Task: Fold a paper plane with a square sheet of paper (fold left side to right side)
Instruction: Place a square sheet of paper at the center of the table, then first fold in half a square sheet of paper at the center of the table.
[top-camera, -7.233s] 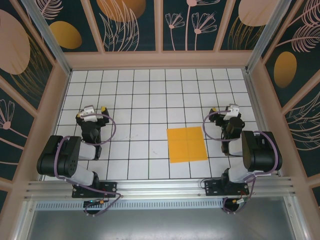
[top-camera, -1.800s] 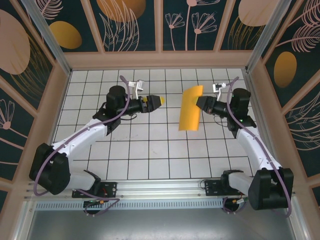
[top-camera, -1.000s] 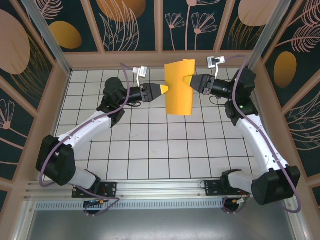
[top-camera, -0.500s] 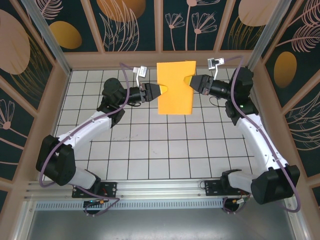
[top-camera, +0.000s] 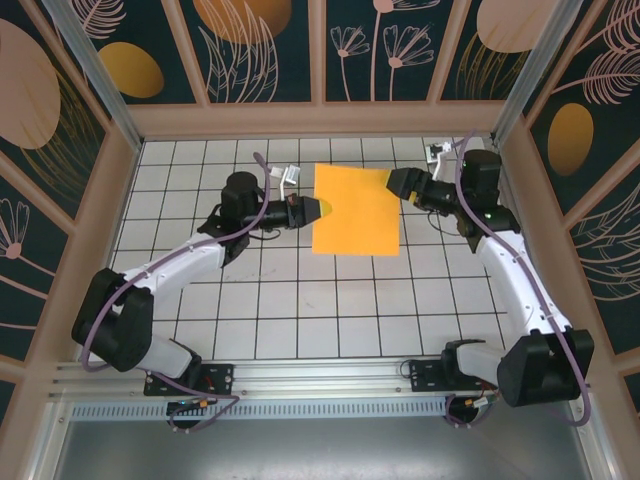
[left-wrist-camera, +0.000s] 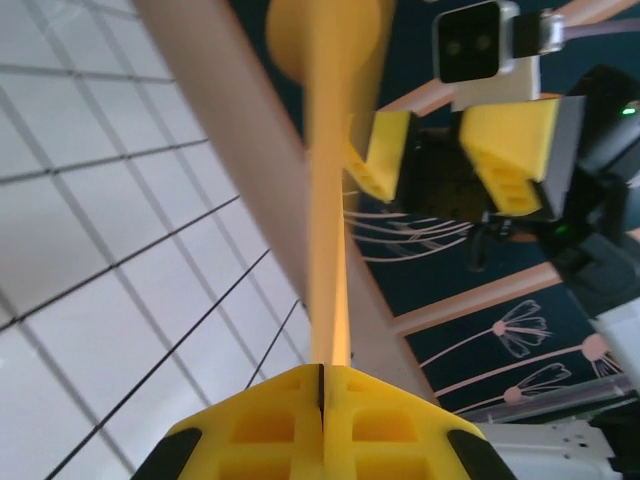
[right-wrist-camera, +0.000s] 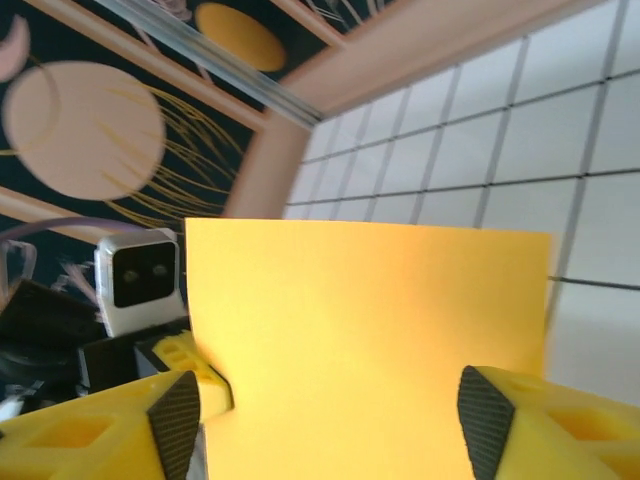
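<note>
Bases of both arms sit at the bottom of the overhead view. From there the left arm (top-camera: 180, 262) reaches up and to the right across the table (top-camera: 300, 310), and the right arm (top-camera: 515, 285) climbs the right side and bends back to the left. They meet in the upper middle of that view, at the paper (top-camera: 355, 212).

The left jaws are clamped on the middle of the paper's left edge. In the left wrist view the yellow fingers (left-wrist-camera: 250, 430) meet at the bottom centre, and the sheet rises edge-on out of the seam between them. The paper spreads to the right from that grip, its face turned up to the overhead camera. Its lower edge does not touch the table.

Farther off, by the paper's upper right corner, the right jaws stand apart and grip nothing. From the left wrist they show as two yellow pads with a clear gap, and the sheet passes just to their left rather than between them.

So the left arm alone seems to carry the paper. The sheet is square, with no long axis to line up. What matters is that the held edge is the left one and the free edge lies beside the open right jaws, which suits folding left over to right.
</note>
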